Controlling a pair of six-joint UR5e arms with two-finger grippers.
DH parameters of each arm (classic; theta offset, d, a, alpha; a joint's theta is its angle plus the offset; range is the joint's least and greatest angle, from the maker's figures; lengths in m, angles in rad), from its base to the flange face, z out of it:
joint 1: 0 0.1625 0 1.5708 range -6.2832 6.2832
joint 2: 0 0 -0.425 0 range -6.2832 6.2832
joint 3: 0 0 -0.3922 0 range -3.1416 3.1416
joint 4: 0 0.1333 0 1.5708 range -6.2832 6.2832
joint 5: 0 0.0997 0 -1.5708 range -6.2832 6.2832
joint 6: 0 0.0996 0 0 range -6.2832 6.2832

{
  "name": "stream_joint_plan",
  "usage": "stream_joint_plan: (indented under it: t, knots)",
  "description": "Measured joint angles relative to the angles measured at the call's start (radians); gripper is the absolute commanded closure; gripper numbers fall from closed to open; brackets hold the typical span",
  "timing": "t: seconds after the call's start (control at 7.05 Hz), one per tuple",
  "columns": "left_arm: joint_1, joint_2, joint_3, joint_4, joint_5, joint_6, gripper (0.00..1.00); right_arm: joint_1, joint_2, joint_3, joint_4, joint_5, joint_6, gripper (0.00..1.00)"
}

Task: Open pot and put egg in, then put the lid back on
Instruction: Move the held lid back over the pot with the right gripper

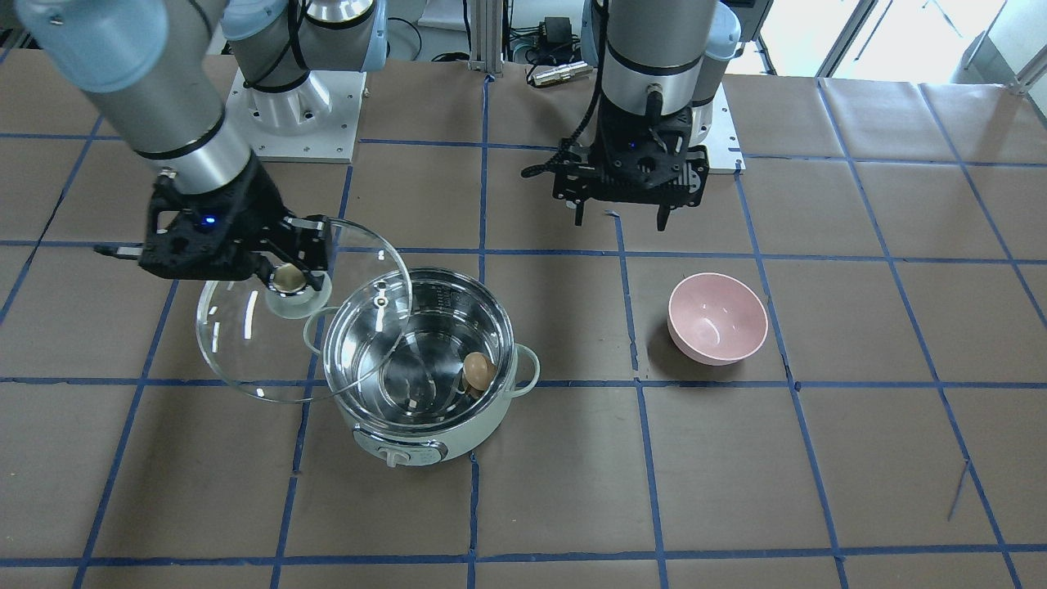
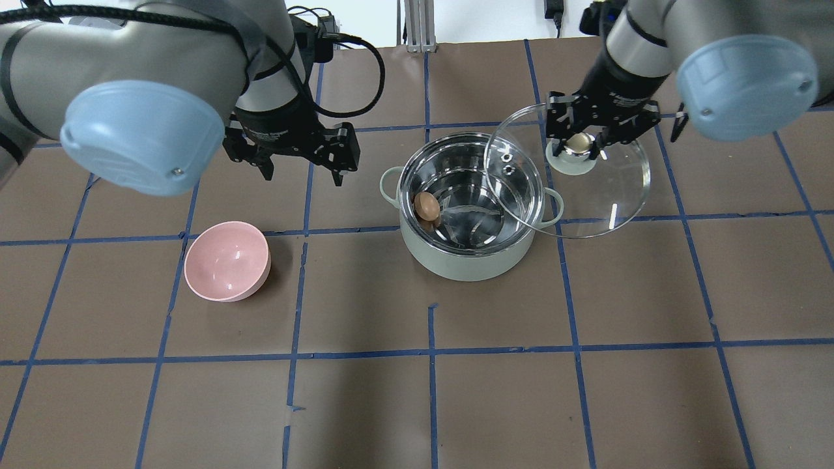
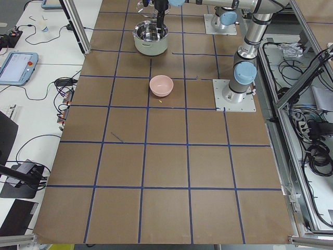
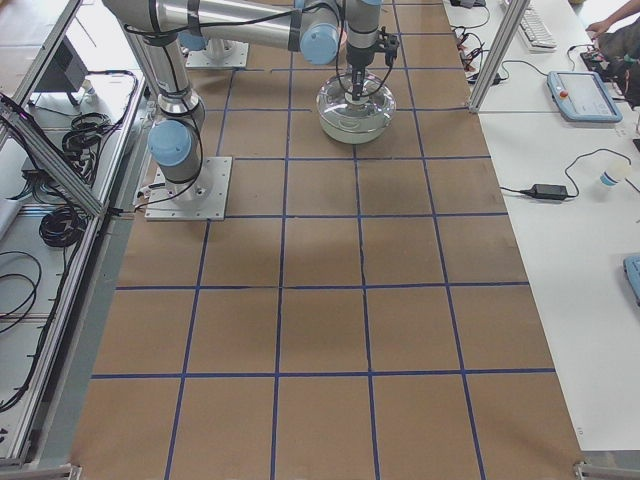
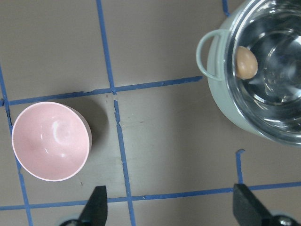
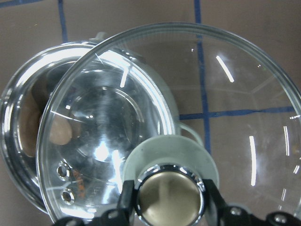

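- Front-facing view: the pot (image 1: 483, 432) stands open on the table (image 1: 736, 491). Its control knob (image 1: 398, 454) faces the operators' edge, and its loop handles point to the robot's left and right.
- The egg (image 1: 479, 370) lies inside the pot against the steel wall on the robot's left side, just beside one loop handle (image 1: 527, 366).
- The right gripper (image 1: 290, 274) is clamped on the lid knob (image 1: 286, 281) and holds the lid (image 1: 237, 343) dome-up. One edge of the lid reaches over the pot's rim on the robot's right, and the rest hangs over the brown table.
- The left gripper (image 1: 622, 219) hangs with nothing in it, jaws wide, near the robot's base. The pink bowl (image 1: 718, 321) sits well apart from the pot on the robot's left, with taped table between them.
- Overhead view: the glass covers roughly a third of the pot's mouth. I cannot tell whether it touches the rim. The egg's long axis runs roughly front to back along the wall.
- Left wrist view: the jaws show far apart at the bottom edge, with table between them. The pink bowl is to one side, and the pot's handle and the egg are to the other.
- Right wrist view: the jaws press the lid knob from both sides. The pot's rim and the egg show blurred through the glass.
- Side views: the pot and lid are too small to show more.
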Motion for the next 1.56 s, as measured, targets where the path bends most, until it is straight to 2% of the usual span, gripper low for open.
stream_joint_plan:
  t: [0.43,1.56]
  knots:
    - [0.082,-0.002,0.018,-0.004,-0.034,0.048,0.06,0.135,0.084,0.001,-0.113,-0.001,0.09,0.82]
    - [0.105,0.002,0.032,0.0,-0.041,0.085,0.0,0.173,0.127,0.004,-0.144,-0.002,0.082,0.79]
